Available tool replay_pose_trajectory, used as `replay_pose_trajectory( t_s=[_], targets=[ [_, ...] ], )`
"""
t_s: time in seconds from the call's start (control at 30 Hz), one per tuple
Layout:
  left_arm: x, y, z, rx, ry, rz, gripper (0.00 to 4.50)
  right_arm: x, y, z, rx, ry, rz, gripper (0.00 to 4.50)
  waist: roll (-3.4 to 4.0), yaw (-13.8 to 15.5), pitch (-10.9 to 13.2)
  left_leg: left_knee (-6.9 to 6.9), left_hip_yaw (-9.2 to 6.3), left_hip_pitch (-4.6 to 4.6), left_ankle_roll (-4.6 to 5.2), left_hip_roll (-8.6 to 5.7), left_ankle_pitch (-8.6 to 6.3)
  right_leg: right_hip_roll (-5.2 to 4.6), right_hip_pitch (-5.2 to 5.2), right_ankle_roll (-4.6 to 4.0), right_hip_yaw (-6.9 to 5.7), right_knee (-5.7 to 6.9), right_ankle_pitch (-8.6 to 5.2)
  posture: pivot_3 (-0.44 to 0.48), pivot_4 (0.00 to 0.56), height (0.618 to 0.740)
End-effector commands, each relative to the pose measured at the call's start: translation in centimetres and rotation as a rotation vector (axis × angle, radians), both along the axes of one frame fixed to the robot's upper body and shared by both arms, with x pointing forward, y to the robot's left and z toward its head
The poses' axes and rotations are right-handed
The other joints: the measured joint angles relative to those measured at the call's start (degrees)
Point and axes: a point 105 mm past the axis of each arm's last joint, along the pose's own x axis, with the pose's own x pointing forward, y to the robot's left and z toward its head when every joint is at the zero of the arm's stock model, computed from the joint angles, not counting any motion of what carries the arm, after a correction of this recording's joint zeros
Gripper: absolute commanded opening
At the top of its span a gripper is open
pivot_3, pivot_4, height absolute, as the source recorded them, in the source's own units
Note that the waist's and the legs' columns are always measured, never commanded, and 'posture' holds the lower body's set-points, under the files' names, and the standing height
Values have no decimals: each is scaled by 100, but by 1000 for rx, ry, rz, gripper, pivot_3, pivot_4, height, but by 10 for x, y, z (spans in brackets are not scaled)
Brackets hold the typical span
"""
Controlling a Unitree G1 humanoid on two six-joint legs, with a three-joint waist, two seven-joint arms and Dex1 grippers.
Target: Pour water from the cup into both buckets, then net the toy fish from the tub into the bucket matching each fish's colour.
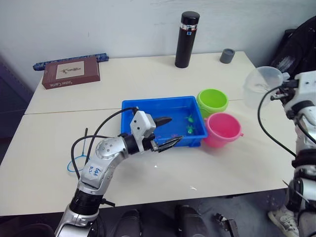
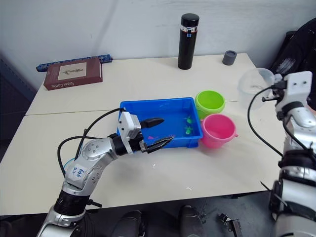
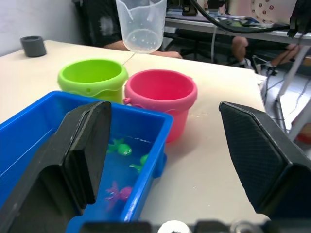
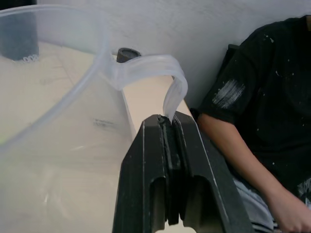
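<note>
From the head views we see our left gripper (image 1: 167, 132) spread wide with nothing between its fingers, one finger over the near part of the tub (image 1: 148, 106) and the other just outside its front rim. Beyond those fingers, green toy fish (image 1: 189, 118) lie at the tub's far end, with the green bucket (image 1: 212, 101) and the pink bucket (image 1: 222, 129) just past it, the two pails side by side. Our right gripper (image 2: 276, 89) holds the cup (image 2: 253, 86) lifted off the table, well apart from the left fingers. In the left wrist view, between our open fingers (image 3: 80, 155) we see the tub's corner with green fish and one pink fish (image 3: 119, 193), then both buckets, and the cup hanging above them. In the right wrist view our fingers (image 4: 167, 174) are clamped tight on the cup's handle (image 4: 170, 77); a person (image 4: 262, 97) in a black shirt sits beside them.
</note>
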Motion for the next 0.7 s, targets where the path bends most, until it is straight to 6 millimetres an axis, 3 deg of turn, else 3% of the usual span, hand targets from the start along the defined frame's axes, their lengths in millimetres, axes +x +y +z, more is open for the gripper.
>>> replay_pose_trajectory(
  t_s=[0.03,0.3,0.57,0.7],
  targets=[
    [-5,-8,9,-15,-38,-62,3822,-26,-20,19,96,-81,-80,63,0,-7,0,1,0,0,5,0,-3,0,1,1,1,1,0,0,150,740],
    [-3,-15,10,-15,-44,-107,3822,-53,-28,-27,231,-24,-185,63,1,-28,-1,0,3,9,11,1,-3,6,2,1,8,7,1,0,150,740],
    [-1,-16,10,-19,-43,-107,3822,-48,-12,-57,362,2,-190,63,1,-11,-1,0,1,8,14,-1,-2,6,2,5,10,8,2,0,150,740],
    [-1,-15,10,-24,-41,-95,3822,-45,-15,-70,452,11,-219,63,2,-12,-1,0,1,7,14,-1,-2,6,2,5,11,8,3,0,150,740]
  ],
)
